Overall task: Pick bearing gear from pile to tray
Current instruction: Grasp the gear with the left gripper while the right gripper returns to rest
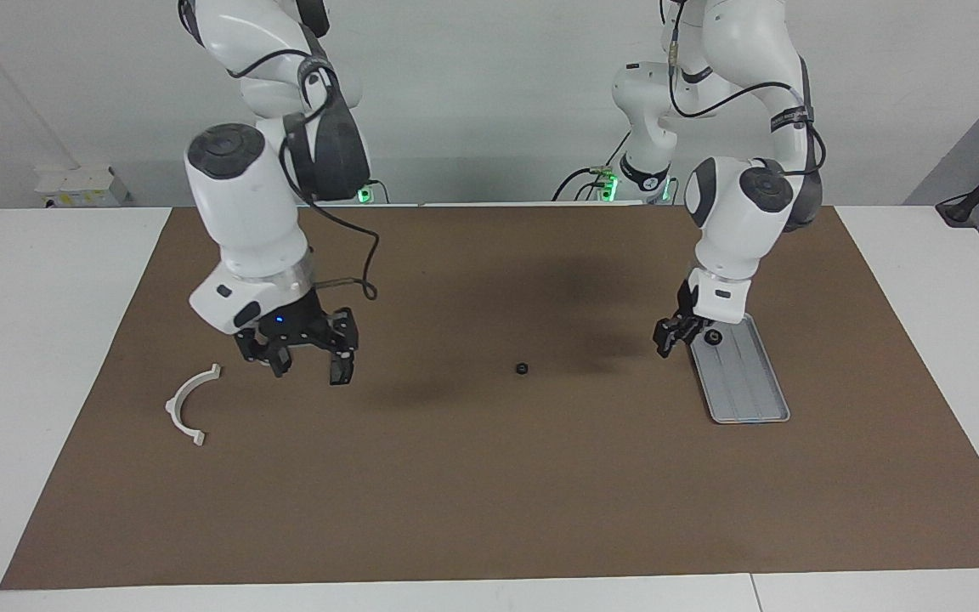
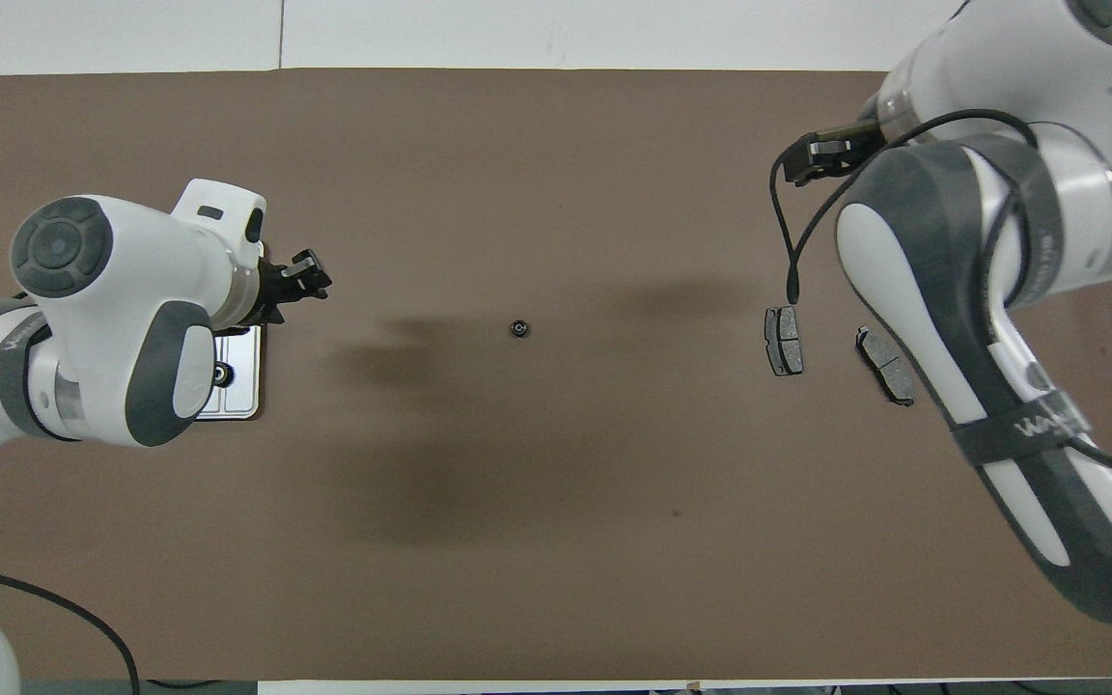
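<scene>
Gear [image 1: 521, 369]: small black ring, judged light, rigid, apt to roll; best nipped across its rim. Facing view: lay on desk [image 1: 489, 476] between both pincers; a second [image 1: 713, 337] sat in tray [image 1: 753, 408], beside left pincer [image 1: 670, 340], state unclear. Right pincer [image 1: 311, 367] stood wide, empty. Overhead view: gear [image 2: 517, 329] well apart from left pincer [image 2: 310, 280].
</scene>
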Tool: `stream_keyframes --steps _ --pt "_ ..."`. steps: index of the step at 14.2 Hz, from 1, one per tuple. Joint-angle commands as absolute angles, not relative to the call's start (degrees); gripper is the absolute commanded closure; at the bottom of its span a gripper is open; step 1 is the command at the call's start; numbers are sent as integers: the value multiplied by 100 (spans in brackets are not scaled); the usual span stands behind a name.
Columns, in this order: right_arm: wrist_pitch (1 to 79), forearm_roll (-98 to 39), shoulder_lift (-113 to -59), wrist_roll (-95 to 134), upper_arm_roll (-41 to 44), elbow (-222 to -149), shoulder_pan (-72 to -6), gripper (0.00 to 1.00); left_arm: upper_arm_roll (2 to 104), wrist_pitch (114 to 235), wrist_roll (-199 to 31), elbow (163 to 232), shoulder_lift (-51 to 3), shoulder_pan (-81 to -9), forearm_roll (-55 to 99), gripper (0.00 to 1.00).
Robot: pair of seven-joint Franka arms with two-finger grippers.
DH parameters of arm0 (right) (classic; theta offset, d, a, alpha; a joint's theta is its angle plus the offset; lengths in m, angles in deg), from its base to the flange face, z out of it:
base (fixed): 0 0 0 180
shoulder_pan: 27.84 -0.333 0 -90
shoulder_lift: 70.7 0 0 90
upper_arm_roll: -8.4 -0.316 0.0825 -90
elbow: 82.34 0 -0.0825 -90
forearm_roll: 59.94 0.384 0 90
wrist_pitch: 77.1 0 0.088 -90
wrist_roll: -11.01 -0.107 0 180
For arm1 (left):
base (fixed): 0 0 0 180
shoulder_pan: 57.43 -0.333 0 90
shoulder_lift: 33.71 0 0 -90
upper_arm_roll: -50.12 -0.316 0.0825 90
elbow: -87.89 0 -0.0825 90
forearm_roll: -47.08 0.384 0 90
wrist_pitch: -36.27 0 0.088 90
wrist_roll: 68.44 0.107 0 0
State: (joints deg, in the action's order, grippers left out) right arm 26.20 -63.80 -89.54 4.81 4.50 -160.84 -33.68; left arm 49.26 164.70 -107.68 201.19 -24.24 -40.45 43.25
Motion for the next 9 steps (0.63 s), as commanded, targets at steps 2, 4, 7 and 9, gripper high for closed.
stream_keyframes --steps 2,4,7,9 --pt "1591 -6310 -8144 809 365 -16267 -2864 0 4801 15433 -12341 17927 -940 -3091 4295 39" --pt "1055 -6310 -7836 1108 365 -16311 -2574 0 4731 15291 -12949 17125 -236 -2590 4330 39" --pt "1025 -6310 -7511 1092 374 -16782 -2433 0 4634 15220 -13048 16657 317 -2412 4330 40" --pt "1306 -6231 -7299 1065 374 -17214 -2424 0 4599 14828 -13084 16445 488 -2306 4382 40"
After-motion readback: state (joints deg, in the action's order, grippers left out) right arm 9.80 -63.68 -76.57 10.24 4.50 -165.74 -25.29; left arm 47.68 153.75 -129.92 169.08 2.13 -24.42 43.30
